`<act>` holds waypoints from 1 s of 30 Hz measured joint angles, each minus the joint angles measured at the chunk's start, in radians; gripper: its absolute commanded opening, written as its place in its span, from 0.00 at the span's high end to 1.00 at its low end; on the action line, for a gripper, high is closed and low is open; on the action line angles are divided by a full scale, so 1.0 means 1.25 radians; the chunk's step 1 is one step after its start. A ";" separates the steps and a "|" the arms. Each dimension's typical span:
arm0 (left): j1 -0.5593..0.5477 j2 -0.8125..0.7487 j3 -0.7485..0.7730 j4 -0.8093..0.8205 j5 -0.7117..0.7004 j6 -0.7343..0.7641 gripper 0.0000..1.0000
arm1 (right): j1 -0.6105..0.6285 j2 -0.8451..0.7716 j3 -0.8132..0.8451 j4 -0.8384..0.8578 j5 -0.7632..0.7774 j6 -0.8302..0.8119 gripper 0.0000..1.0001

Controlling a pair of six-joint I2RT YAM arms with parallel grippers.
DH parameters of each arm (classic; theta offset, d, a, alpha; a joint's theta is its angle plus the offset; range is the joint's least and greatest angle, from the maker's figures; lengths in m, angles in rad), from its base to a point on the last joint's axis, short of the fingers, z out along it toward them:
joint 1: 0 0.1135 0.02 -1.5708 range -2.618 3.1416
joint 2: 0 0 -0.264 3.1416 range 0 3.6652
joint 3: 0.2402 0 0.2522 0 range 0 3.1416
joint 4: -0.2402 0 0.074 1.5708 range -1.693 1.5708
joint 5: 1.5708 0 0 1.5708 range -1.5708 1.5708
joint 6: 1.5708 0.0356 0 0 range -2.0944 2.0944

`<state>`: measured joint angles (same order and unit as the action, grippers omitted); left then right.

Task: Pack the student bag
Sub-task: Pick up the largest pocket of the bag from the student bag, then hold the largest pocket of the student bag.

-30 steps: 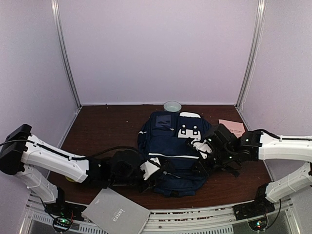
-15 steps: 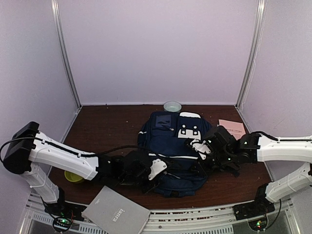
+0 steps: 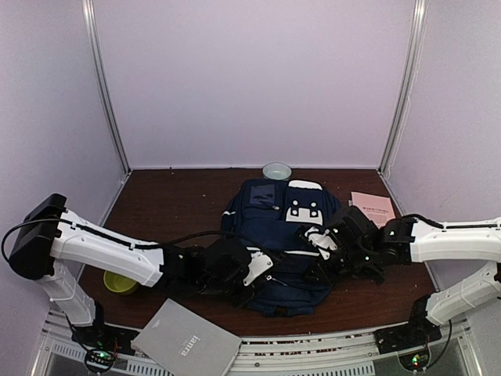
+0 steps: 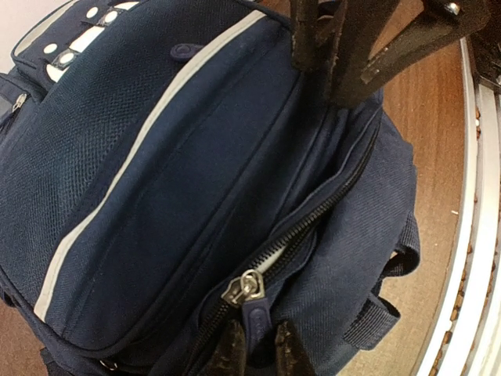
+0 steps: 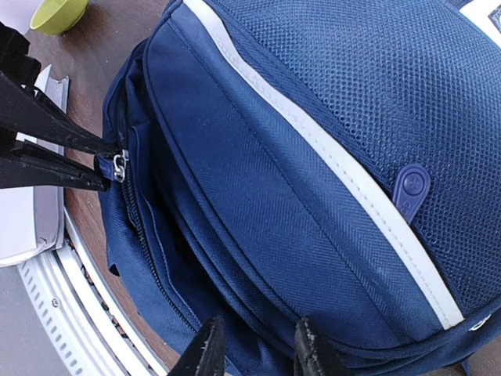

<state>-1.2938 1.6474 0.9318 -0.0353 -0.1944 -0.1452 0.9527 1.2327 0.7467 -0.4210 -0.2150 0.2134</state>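
LEFT claw (image 4: 258,348): clamped on zip pull (image 4: 241,288) | RIGHT claw (image 5: 258,348): pinching fabric of student bag (image 3: 274,235) | BAG: flat on bench (image 3: 172,204), between the claws, beneath both fingertips.

Enclosure: three plain pale lilac walls (image 3: 258,78); two slim metal corner posts (image 3: 106,86) at rear. Tabletop (image 3: 168,204): dark reddish-brown wood grain. Near edge: silver metal rail (image 3: 329,346). Lighting even, diffuse.

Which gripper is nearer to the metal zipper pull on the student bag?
Left. The left gripper has its fingertips right at the zipper pull, on the student bag's near edge; the right gripper is over on the bag's right side, apart from the pull.
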 measured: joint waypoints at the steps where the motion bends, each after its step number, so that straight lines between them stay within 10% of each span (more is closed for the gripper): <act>1: 0.000 0.000 0.000 -0.001 0.000 0.001 1.00 | 0.000 0.000 -0.001 0.000 -0.002 0.000 0.68; 24: 0.001 -0.105 -0.089 -0.008 -0.001 -0.001 1.00 | 0.095 0.123 -0.013 0.168 -0.029 0.013 0.52; 30: 0.002 -0.114 -0.097 -0.009 0.000 -0.003 1.00 | 0.109 0.131 -0.013 0.195 0.010 0.004 0.90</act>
<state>-1.2919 1.5055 0.8104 -0.0460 -0.1944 -0.1493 1.0885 1.3960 0.7303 -0.1772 -0.2024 0.2188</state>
